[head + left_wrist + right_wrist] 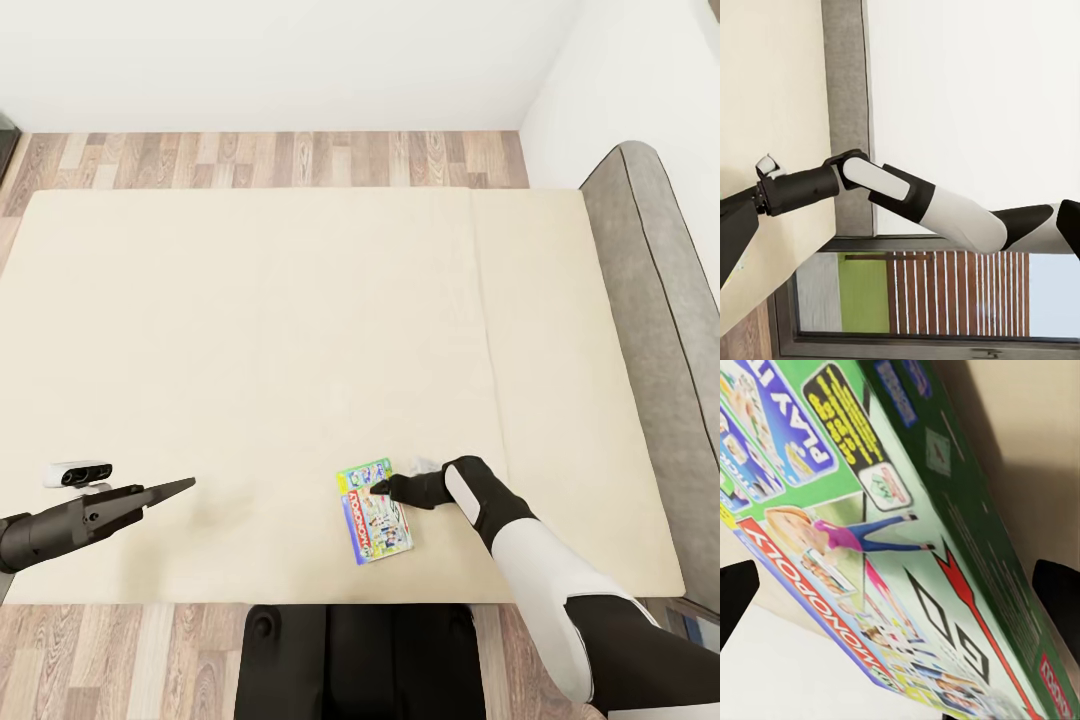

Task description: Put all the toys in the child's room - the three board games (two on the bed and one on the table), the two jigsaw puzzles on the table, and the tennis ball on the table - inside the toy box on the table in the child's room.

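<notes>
One board game is seen lying on the bed point(250, 330), close to its near edge and right of the middle: a green Monopoly box with a blue edge. The right gripper point(384, 489) is lowered over the green box; from its wrist camera the printed lid point(892, 532) is seen between spread jaws, not yet pinched. The left gripper point(175, 487) hangs over the near left of the mattress, carrying nothing; whether its jaws are parted cannot be told. Farther off, bare mattress, plank floor and white wall are seen. The game judged still to be collected; little of the task appears done.
</notes>
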{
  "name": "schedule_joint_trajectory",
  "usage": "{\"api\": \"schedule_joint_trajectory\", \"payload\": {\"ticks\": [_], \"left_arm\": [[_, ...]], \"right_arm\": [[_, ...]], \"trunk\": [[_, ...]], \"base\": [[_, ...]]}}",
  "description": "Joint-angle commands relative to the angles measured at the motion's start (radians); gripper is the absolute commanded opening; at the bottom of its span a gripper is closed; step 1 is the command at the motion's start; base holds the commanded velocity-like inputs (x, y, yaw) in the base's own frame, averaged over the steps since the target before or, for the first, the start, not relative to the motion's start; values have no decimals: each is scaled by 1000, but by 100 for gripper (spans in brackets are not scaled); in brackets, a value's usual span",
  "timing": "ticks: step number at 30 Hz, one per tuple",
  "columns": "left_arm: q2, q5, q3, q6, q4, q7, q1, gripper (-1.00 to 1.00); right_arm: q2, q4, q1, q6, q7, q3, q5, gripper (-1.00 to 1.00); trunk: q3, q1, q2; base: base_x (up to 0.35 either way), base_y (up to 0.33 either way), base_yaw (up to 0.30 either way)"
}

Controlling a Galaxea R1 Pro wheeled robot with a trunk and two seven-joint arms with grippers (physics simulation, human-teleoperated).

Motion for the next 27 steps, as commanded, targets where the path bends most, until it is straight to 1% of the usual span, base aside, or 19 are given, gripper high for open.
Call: {"api": "schedule_joint_trajectory", "payload": {"ticks": [1,14,19,23,27], "left_arm": [[0,0,0,11,0,-4,0,100],[0,0,0,11,0,-4,0,100],[0,0,0,11,0,-4,0,100],[0,0,0,11,0,-4,0,100],[0,0,1,11,0,-4,0,100]], "right_arm": [[0,0,0,3,-3,2,7,100],[2,4,30,4,-3,3,9,100],[14,5,33,4,-3,3,9,100],[29,4,34,4,-3,3,9,100],[36,4,34,4,-3,3,10,100]], "trunk": [[-1,1,-1],[-1,1,-1],[-1,1,-1],[-1,1,-1],[-1,1,-1]], "base": [[0,0,0],[0,0,0],[0,0,0],[0,0,0],[0,0,0]]}}
